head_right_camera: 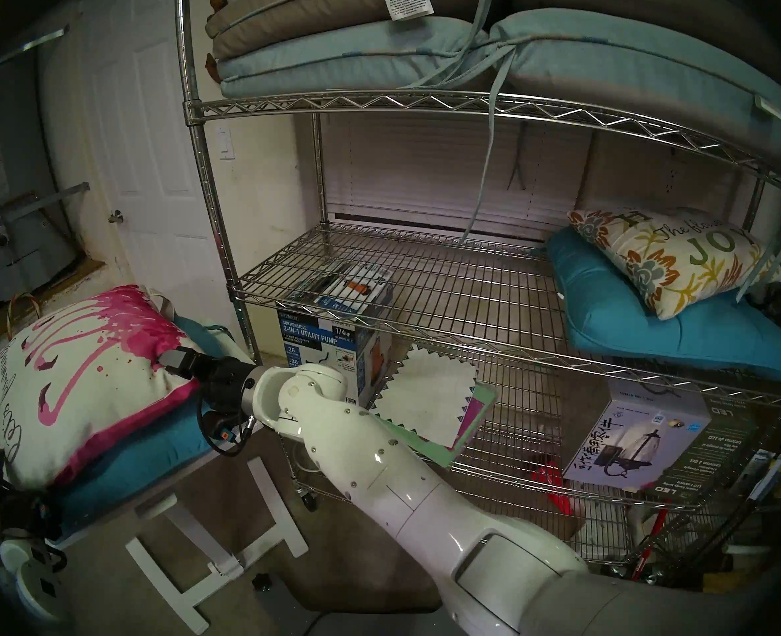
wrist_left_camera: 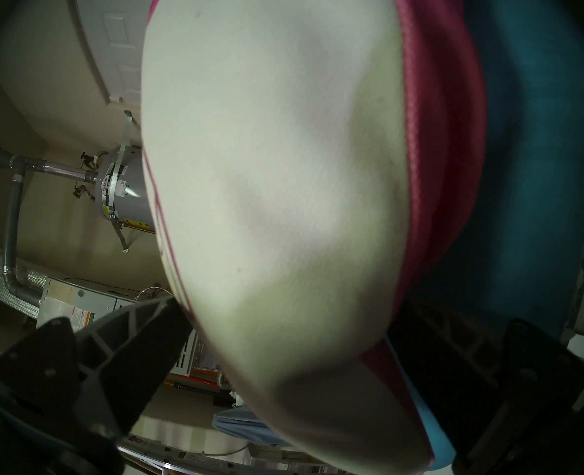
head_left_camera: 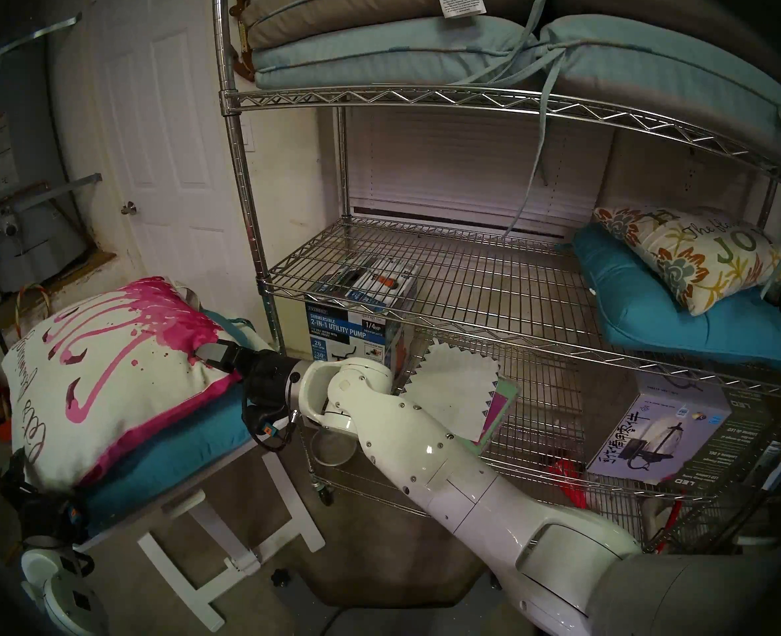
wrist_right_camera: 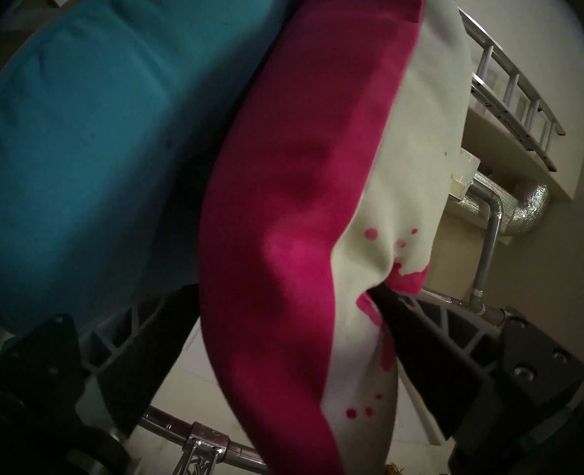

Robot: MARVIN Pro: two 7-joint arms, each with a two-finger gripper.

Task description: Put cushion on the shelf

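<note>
A white cushion (head_left_camera: pixel 104 378) (head_right_camera: pixel 86 382) with pink flamingo print and pink backing lies on a teal cushion (head_left_camera: pixel 173 456) on the small white folding table (head_left_camera: pixel 223 561), left of the chrome wire shelf (head_left_camera: pixel 471 272) (head_right_camera: pixel 448 277). My right gripper (head_left_camera: pixel 207 362) (wrist_right_camera: pixel 280 292) stands open astride the cushion's (wrist_right_camera: pixel 300 224) right edge, one finger denting the top fabric. At the near left corner my left gripper (head_left_camera: pixel 26 479) (wrist_left_camera: pixel 288 304) is open too, with that corner of the cushion (wrist_left_camera: pixel 276 189) filling the gap between its fingers.
The shelf's middle tier carries a teal cushion (head_left_camera: pixel 682 318) and a floral pillow (head_left_camera: pixel 686 254) at its right end. Stacked cushions (head_left_camera: pixel 379 52) fill the top tier. Below stand a pump box (head_left_camera: pixel 352 332) and a lantern box (head_left_camera: pixel 663 428). A white door (head_left_camera: pixel 159 162) is behind the table.
</note>
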